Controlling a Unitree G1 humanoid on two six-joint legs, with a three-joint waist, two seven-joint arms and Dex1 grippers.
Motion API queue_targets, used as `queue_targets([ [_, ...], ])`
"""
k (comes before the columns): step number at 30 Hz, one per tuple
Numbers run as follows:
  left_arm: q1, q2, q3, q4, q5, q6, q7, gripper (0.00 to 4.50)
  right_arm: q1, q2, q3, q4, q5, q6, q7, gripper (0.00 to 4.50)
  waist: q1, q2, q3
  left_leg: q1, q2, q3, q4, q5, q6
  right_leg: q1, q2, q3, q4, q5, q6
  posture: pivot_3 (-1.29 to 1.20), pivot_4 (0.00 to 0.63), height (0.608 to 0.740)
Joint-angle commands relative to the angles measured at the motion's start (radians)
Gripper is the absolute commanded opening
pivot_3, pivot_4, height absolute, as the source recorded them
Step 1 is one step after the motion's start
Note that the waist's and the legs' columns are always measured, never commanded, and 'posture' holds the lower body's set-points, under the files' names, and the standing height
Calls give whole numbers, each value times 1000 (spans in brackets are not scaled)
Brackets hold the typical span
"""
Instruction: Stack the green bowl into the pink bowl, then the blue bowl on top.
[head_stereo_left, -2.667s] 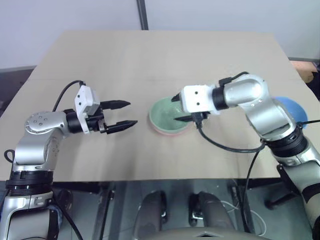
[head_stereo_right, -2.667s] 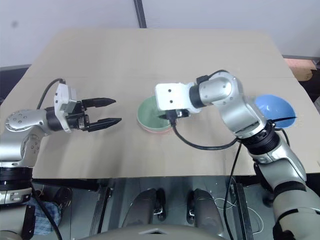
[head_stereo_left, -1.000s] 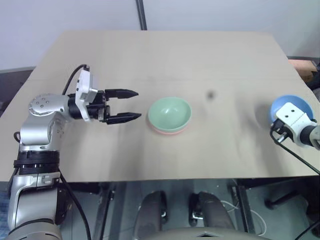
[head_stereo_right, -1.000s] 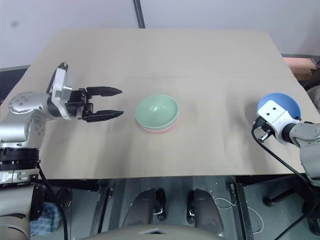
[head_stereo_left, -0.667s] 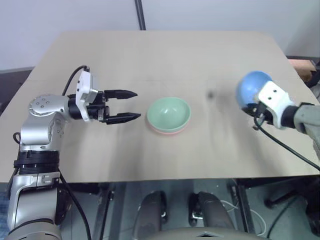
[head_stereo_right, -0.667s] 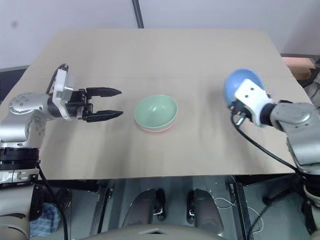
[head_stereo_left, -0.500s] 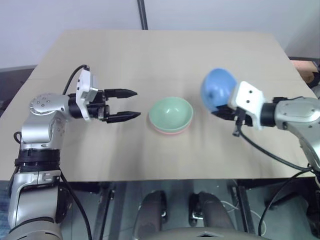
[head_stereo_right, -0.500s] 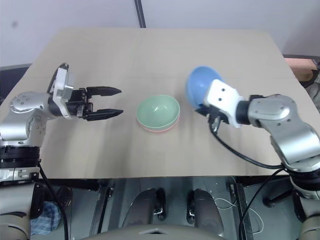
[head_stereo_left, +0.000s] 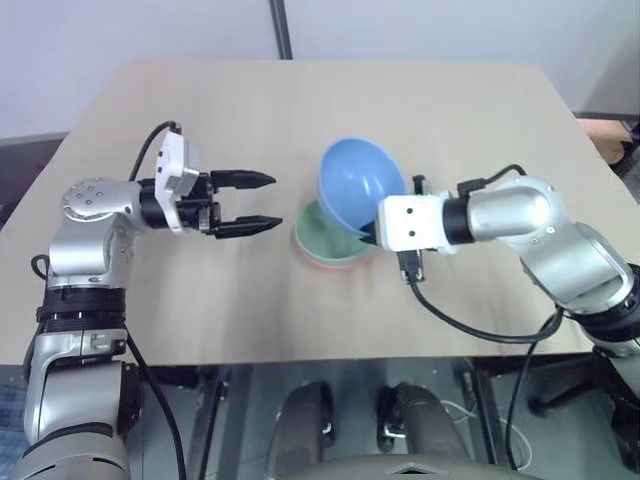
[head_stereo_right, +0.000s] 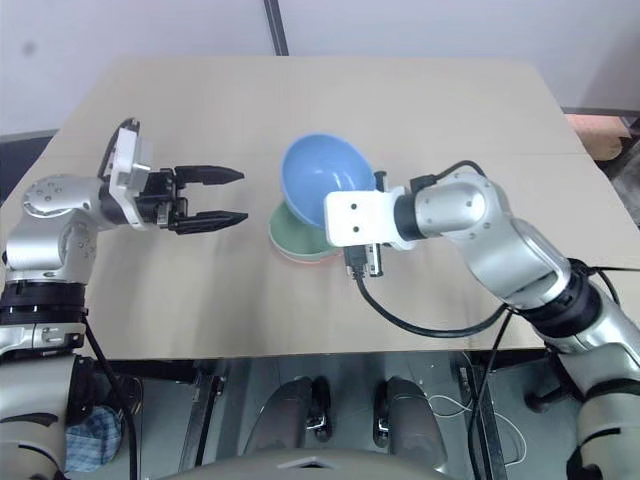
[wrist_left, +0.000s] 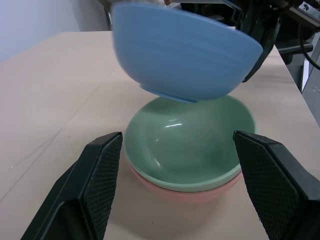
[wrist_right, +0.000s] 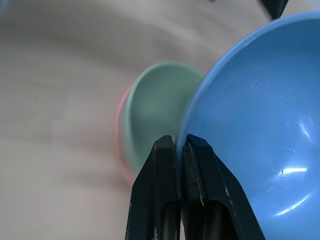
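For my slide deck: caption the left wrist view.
Right claw holds the blue bowl above the green bowl nested in the pink bowl.

Light wooden table (head_stereo_left: 300, 110), pale wall (head_stereo_left: 130, 30) behind, dark vertical post (head_stereo_left: 283, 28), grey floor

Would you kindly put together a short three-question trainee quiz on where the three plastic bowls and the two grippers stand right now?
1. True or false: the small round sky-blue plastic bowl already rests inside the pale mint-green plastic bowl.
2. Which gripper holds the blue bowl, and by what part?
   A. the left gripper, under its base
   B. the right gripper, pinching its rim
   C. both grippers, one on each side
3. Fill in: the green bowl sits nested in the ____ plastic bowl on the beige wooden table.

Key
1. False: it is held tilted above the green bowl, with a gap under it.
2. B; the left gripper is open beside the stack.
3. salmon-pink
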Motion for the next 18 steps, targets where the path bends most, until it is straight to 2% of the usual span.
queue_targets([
  [1, -17, 7, 13, -13, -2, -12, -2, 3778, -34, 18, -9, -15, -10, -21, 19, 17, 1, 0, 0, 0, 0, 0, 0, 0, 0, 0, 0, 0, 0, 0, 0, 0, 150, 740],
  [3, -13, 8, 15, -17, -2, -12, -1, 3778, -34, 24, -11, -15, -13, -20, 27, 877, 1, 0, 0, 0, 0, 0, 0, 0, 0, 0, 0, 0, 0, 0, 0, 0, 150, 740],
  [4, -12, 8, 15, -18, -2, -11, -1, 3778, -33, 25, -12, -15, -15, -20, 29, 1003, 1, 0, 0, 0, 0, 0, 0, 0, 0, 0, 0, 0, 0, 0, 0, 0, 150, 740],
  [5, -11, 8, 16, -19, -2, -11, -1, 3778, -33, 25, -14, -16, -21, -22, 29, 1350, 1, 0, 0, 0, 0, 0, 0, 0, 0, 0, 0, 0, 0, 0, 0, 0, 150, 740],
  [6, -11, 8, 16, -19, -2, -10, -1, 3778, -32, 23, -15, -17, -26, -23, 30, 1926, 1, 0, 0, 0, 0, 0, 0, 0, 0, 0, 0, 0, 0, 0, 0, 0, 150, 740],
  [13, -4, 10, 16, -34, -1, 9, 18, 3778, 16, -16, -112, -21, 0, 28, 18, 1926, 2, 0, 0, 0, 0, 0, 0, 0, 0, 0, 0, 0, 0, 0, 0, 0, 150, 740],
  [18, 21, 26, 20, -65, 4, 47, 59, 3778, 85, -23, -324, -63, 150, 192, -6, 1926, 3, 0, 0, 0, 0, 0, 0, 0, 0, 0, 0, 0, 0, 0, 0, 0, 150, 740],
])
